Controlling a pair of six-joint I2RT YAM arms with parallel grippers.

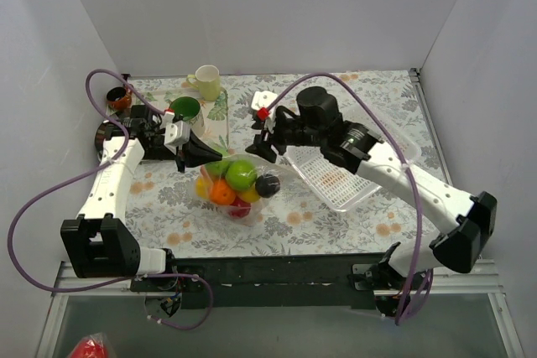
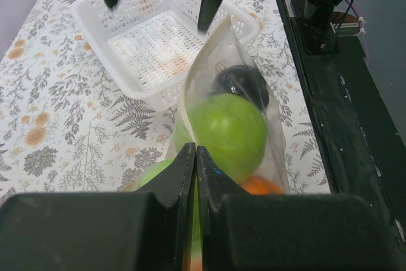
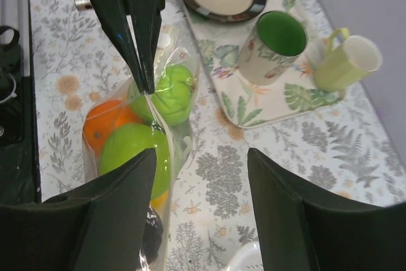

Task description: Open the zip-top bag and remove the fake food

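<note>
Green mug (image 3: 279, 46) near zip-top bag (image 3: 158, 115): right-wrist view, not left-wrist

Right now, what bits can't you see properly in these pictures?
Top view: the right arm covers part of the white basket.
Top view: the fake food is heaped inside the zip-top bag, so I can't count it.
Left wrist view: the left gripper hides the bag edge it pinches.
Top view: the bottom edge cuts off a red thing.
</note>
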